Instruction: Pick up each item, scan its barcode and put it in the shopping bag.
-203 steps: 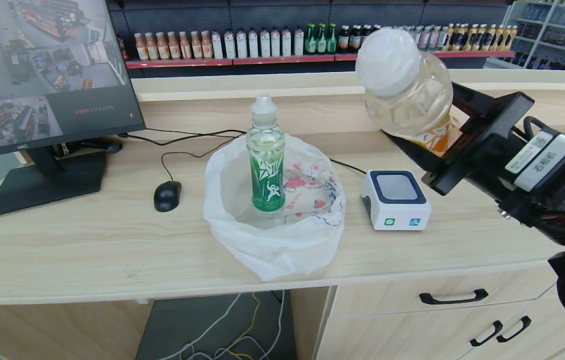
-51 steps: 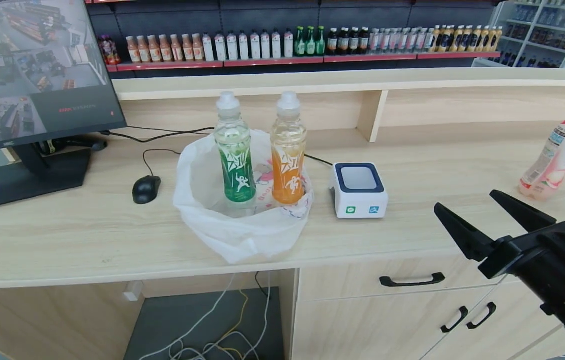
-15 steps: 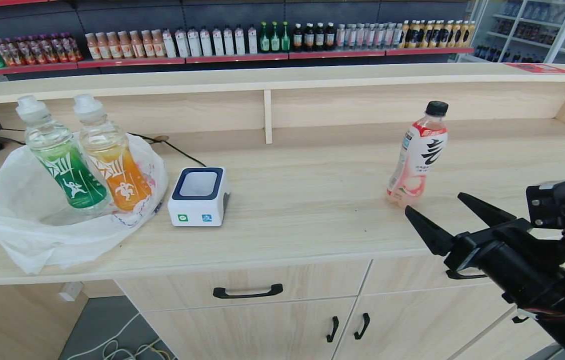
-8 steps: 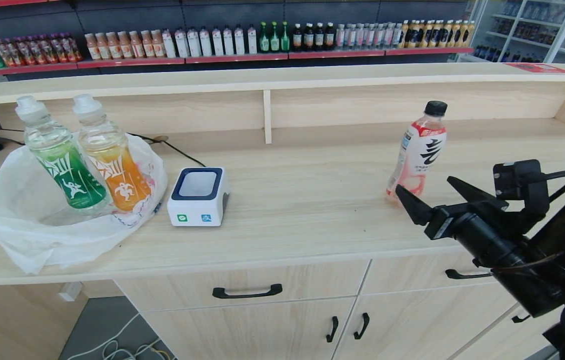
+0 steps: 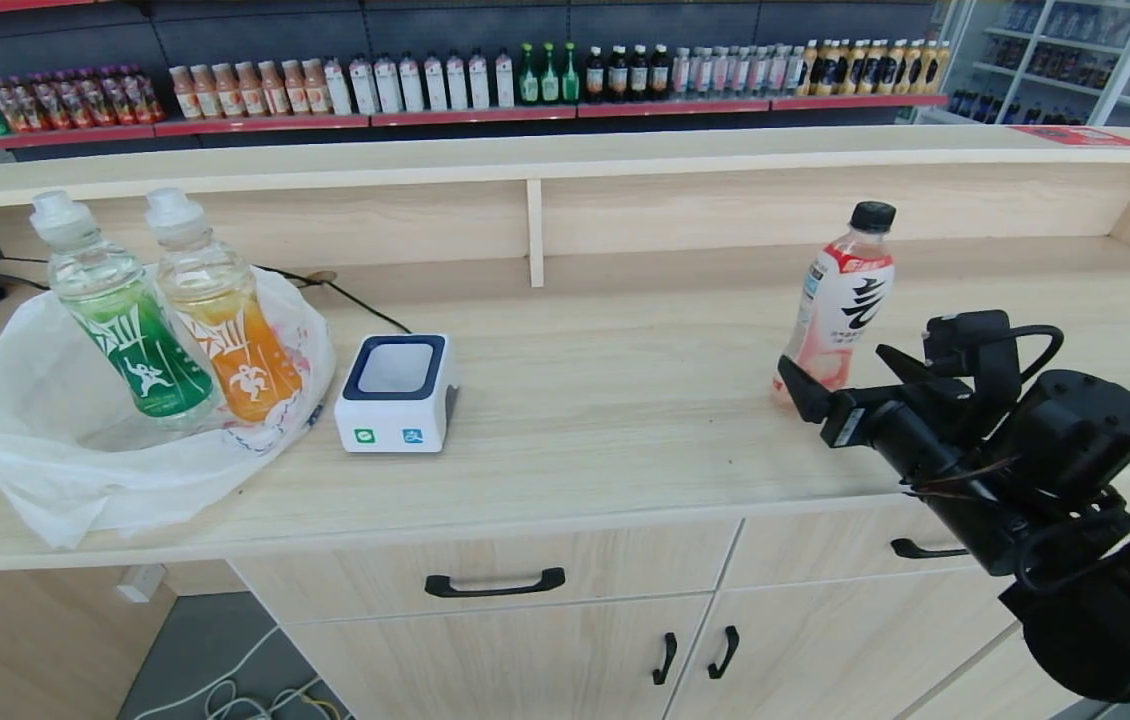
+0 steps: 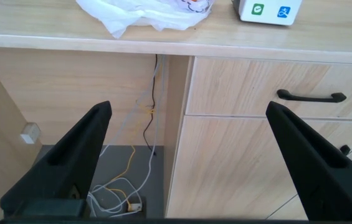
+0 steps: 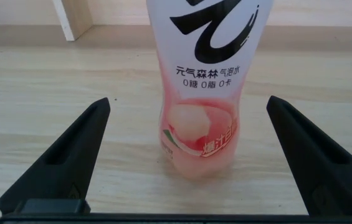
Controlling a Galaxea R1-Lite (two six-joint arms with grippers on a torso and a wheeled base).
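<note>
Peach bottle (image 5: 837, 305): upright on the counter (image 5: 605, 400), right side; black cap, white-and-pink label, pale pink drink.
Right gripper (image 7: 189, 102): fingers spread wide either side of its base, seemingly not touching.
Left gripper (image 6: 189, 106): spread, low before the drawers (image 6: 256, 87).
Shopping bag (image 5: 45, 480): far left.

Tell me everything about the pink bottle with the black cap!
The pink bottle is clear plastic, capped in black, with a white-and-pink label showing a big black brushstroke and a round fruit. Pale pink drink shows inside. It stands upright on the wooden counter, touching nothing else. The open right gripper sits close in front, one finger toward each side, not touching.
</note>
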